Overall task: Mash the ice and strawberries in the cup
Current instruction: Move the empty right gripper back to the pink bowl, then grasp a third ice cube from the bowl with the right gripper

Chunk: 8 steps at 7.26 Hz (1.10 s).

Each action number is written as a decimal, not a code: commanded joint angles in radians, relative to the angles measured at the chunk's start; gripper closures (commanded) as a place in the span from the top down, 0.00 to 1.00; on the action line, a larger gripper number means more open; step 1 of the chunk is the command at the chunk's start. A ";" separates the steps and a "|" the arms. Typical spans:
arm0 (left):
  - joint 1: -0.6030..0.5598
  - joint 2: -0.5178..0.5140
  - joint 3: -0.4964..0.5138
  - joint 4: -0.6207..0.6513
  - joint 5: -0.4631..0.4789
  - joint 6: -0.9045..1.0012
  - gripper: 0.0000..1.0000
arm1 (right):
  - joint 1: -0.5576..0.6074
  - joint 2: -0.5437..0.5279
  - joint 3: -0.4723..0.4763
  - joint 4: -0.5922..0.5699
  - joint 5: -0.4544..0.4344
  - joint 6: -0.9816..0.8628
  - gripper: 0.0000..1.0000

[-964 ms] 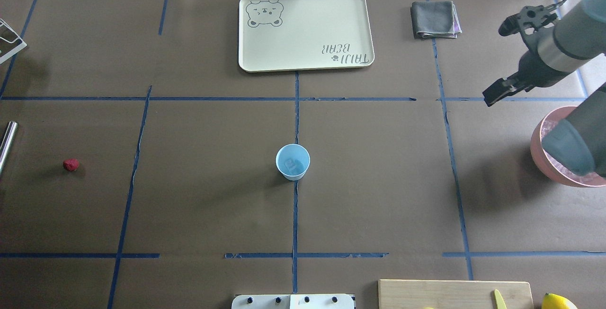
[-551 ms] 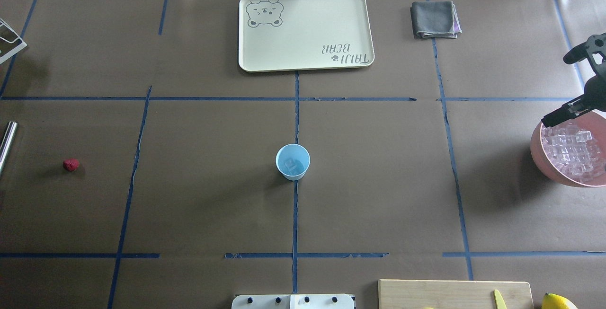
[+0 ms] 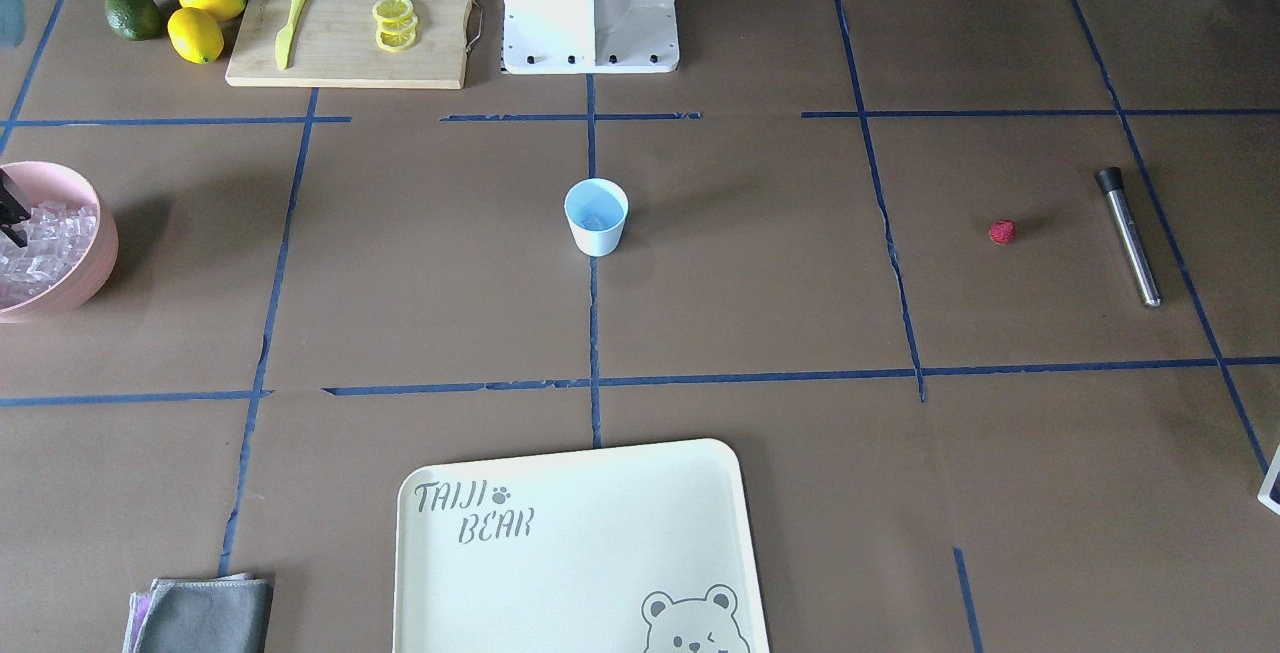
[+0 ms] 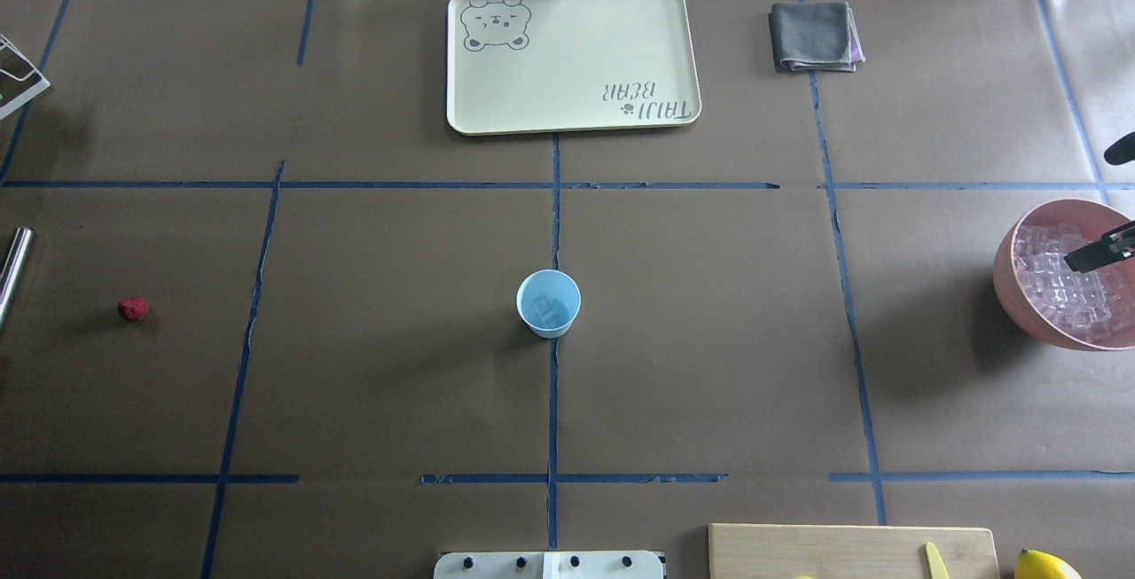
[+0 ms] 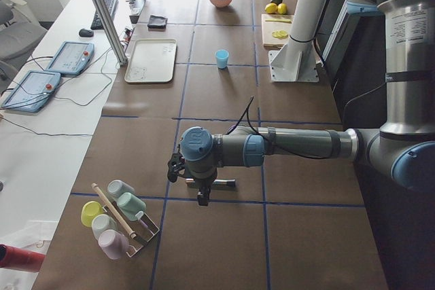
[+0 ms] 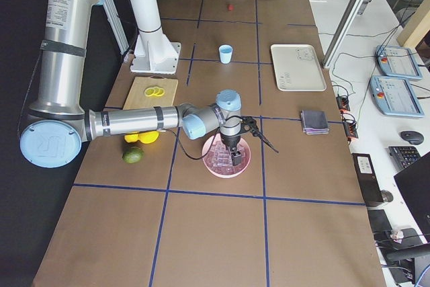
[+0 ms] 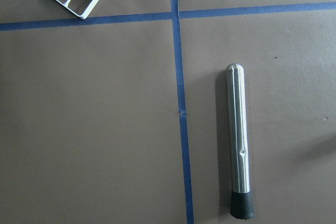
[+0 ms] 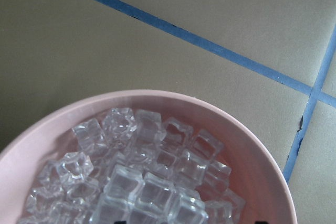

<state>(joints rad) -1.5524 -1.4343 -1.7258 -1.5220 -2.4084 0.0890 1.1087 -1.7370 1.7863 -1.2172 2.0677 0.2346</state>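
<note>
Standing upright at the middle of the brown-papered surface (image 4: 372,366), on a blue tape line, is the small pale-blue tapered plastic cup (image 4: 548,302). A few small clear ice cubes (image 4: 547,311) lie in its bottom. The tiny red bumpy strawberry (image 4: 133,309) lies on the surface well to the robot's left of the cup. Just beyond the berry from the cup is a steel rod with a black rubber end (image 3: 1128,233), lying flat.

Well to the robot's right of the cup sits a large pink bowl (image 4: 1006,282) heaped with more clear cubes. The right tool (image 6: 235,154) hangs over that bowl. Its two dark tips show apart at the lower edge of the right wrist view and grip nothing.

The left tool (image 5: 202,193) hovers over the steel rod; whether it is apart or together cannot be told.

Beyond the cup, away from the robot, lies a cream rectangular tray (image 4: 567,56) printed "TAIJI BEAR" with a paw mark and a bear's face in the opposite corner. A folded grey cloth (image 4: 814,36) lies near the tray, toward the robot's right.

On the robot's side of the cup, to its right, a wooden cutting board (image 3: 340,58) carries lemon slices (image 3: 395,23) and a yellow-green knife (image 3: 290,21).
</note>
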 commanded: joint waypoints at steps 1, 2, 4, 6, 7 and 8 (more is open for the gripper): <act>0.000 0.000 0.000 -0.001 0.000 0.000 1.00 | -0.001 0.002 -0.015 0.002 -0.008 0.015 0.72; 0.000 -0.001 0.000 -0.001 0.000 0.000 1.00 | -0.003 0.004 -0.012 0.005 -0.003 0.052 0.71; 0.000 -0.002 0.000 -0.001 0.000 0.000 1.00 | -0.007 0.002 -0.015 0.004 -0.004 0.052 0.66; 0.000 -0.002 0.002 -0.001 0.000 0.000 1.00 | -0.012 0.002 -0.016 0.004 -0.001 0.049 0.59; 0.000 -0.002 0.002 -0.001 0.000 0.000 1.00 | -0.015 0.004 -0.016 0.004 0.000 0.049 0.50; 0.000 -0.002 0.002 -0.001 0.000 0.000 1.00 | -0.015 0.004 -0.016 0.004 0.000 0.048 0.41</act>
<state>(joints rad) -1.5524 -1.4358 -1.7244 -1.5233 -2.4083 0.0890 1.0953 -1.7339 1.7703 -1.2134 2.0670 0.2837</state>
